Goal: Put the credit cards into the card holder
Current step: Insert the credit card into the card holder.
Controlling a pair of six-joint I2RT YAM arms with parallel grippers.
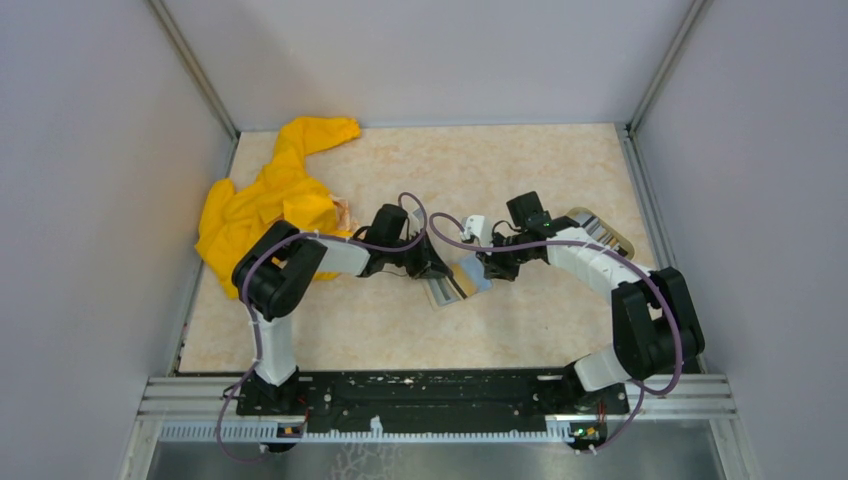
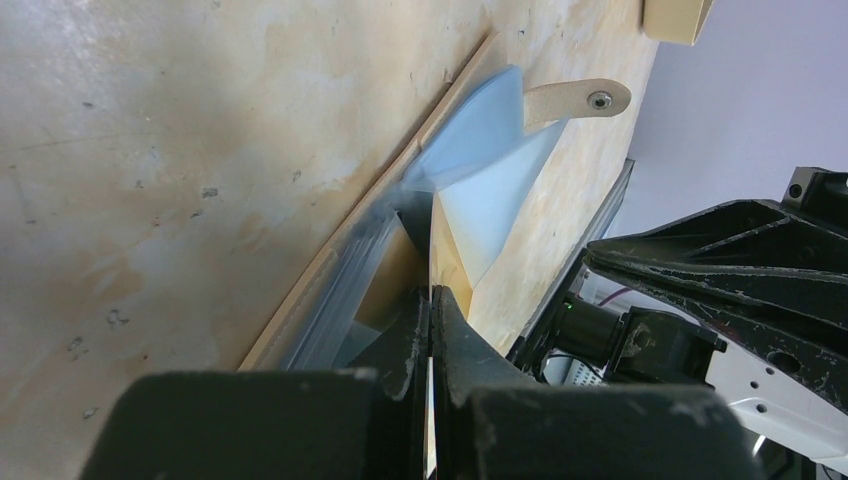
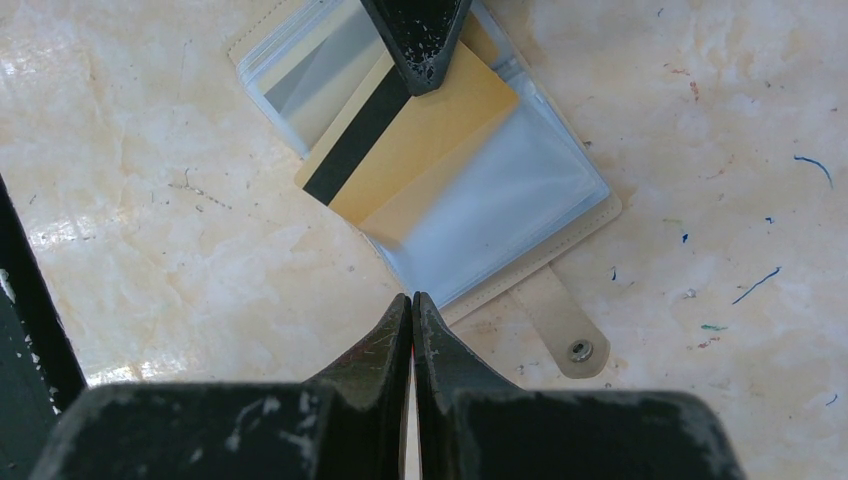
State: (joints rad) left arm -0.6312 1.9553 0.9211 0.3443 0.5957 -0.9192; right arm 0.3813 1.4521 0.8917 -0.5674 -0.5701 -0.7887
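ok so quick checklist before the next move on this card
1. card holder lying open: ok
2. striped card fully inside its sleeve: not ok, the striped end sticks out
3. left tool on the card's far end: ok
4. left tool pinching the card, not just pressing it: cannot tell
5. right tool shut and holding nothing: ok
6. strap lying clear of the sleeves: ok
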